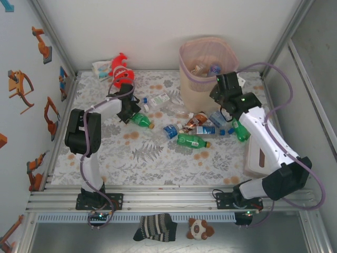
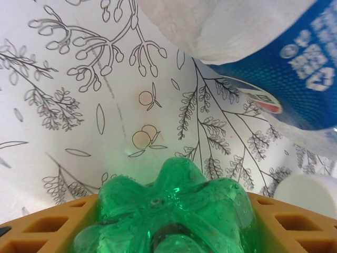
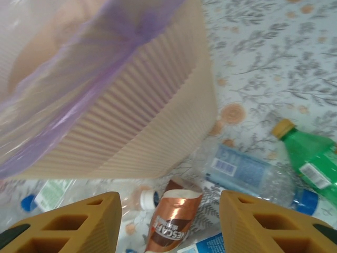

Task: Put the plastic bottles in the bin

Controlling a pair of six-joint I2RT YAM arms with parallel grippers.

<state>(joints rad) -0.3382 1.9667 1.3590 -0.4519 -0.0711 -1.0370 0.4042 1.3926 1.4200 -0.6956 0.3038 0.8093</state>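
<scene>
Orange jaws clamp green bottle (image 2: 168, 211), base toward cam, over floral worktop (image 2: 79, 79); blue-label bottle (image 2: 295, 68) top rt, white cap (image 2: 310, 192) low rt.

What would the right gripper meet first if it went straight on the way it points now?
Probably the side of the bin, just ahead of the open fingers of the right gripper in the wrist view, though depth is unclear.
</scene>
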